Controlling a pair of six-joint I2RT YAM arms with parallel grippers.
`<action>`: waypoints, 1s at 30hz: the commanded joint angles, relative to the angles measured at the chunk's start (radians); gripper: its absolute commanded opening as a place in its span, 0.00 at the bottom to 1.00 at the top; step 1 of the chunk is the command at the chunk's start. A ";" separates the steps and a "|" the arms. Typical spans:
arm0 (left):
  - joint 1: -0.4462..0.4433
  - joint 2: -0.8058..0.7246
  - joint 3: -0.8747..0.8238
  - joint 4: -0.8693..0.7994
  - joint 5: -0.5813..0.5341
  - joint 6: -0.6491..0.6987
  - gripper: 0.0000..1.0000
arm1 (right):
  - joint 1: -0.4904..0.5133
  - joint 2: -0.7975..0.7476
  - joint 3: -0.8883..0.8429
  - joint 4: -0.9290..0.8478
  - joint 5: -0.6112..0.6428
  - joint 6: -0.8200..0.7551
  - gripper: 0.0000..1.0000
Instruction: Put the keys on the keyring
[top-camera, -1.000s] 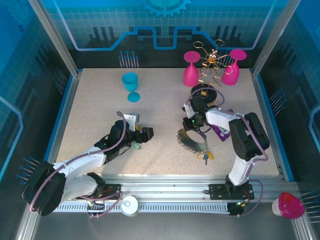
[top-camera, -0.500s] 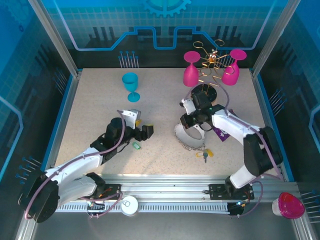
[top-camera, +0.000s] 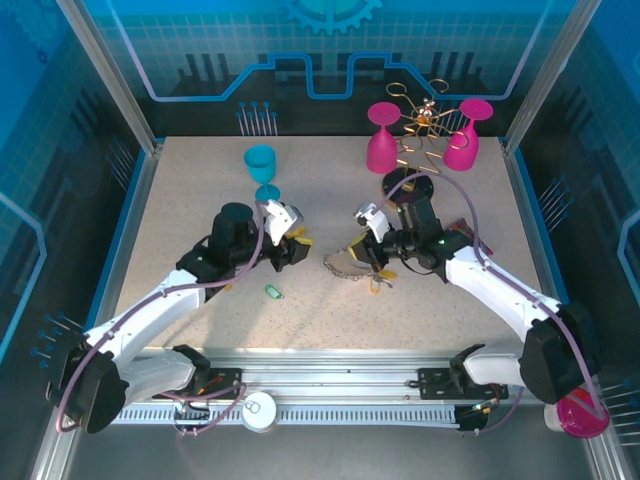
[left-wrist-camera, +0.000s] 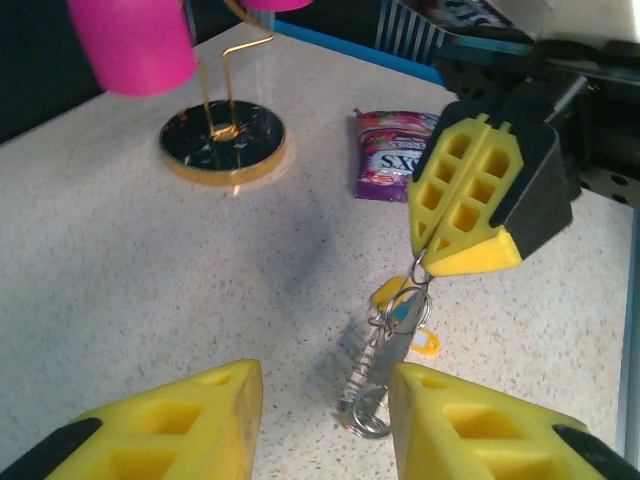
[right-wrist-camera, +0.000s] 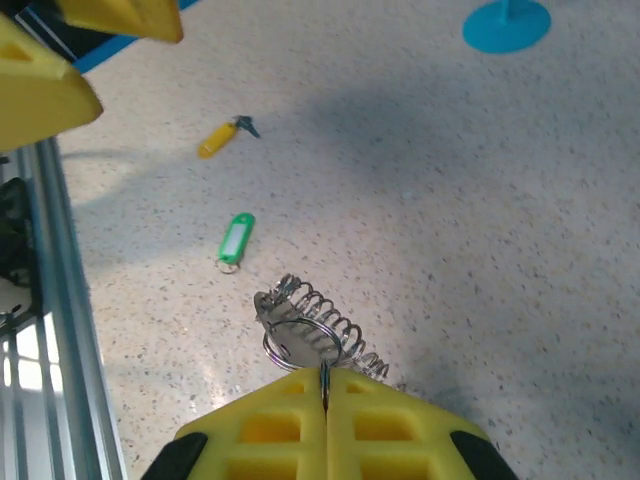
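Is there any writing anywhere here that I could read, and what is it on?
"SXO", roughly, in white letters on the purple packet; the rest is blurred and partly hidden.
Green key: its pale label is too small to read.
Nothing else here is legible.

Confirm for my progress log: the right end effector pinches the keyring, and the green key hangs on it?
No: the right end effector pinches the keyring, but the green key lies loose on the table, apart from it, per the right wrist view.
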 joint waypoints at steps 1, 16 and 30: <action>0.004 0.014 0.107 -0.207 0.086 0.220 0.37 | 0.021 -0.055 -0.030 0.110 -0.096 -0.048 0.00; 0.003 0.213 0.063 0.123 0.125 0.273 0.40 | 0.067 -0.018 -0.035 0.122 -0.166 -0.217 0.00; -0.014 0.260 -0.064 0.219 0.445 0.399 0.35 | 0.069 -0.039 -0.055 0.138 -0.186 -0.283 0.00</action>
